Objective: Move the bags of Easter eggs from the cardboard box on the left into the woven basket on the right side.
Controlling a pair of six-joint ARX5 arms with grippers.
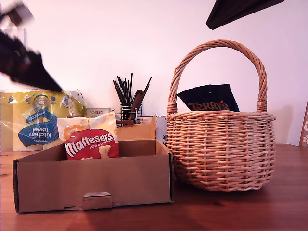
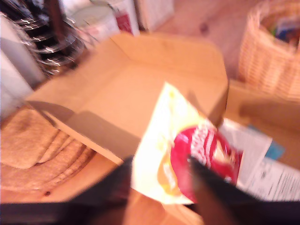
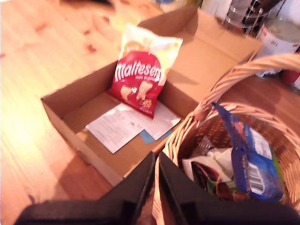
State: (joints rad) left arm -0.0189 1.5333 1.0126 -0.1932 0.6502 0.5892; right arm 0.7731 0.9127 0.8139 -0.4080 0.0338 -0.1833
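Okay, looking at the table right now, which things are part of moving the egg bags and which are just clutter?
Part of the job:
Maltesers bag
cardboard box
woven basket
Terry's bag, already in the basket

Just lying about:
Kitchen Towel pack
Porlex box
wire holder of dark utensils
papers in the box

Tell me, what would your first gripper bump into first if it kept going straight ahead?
Probably the Maltesers bag: it sits right between my first gripper's fingers, though blur hides how close.
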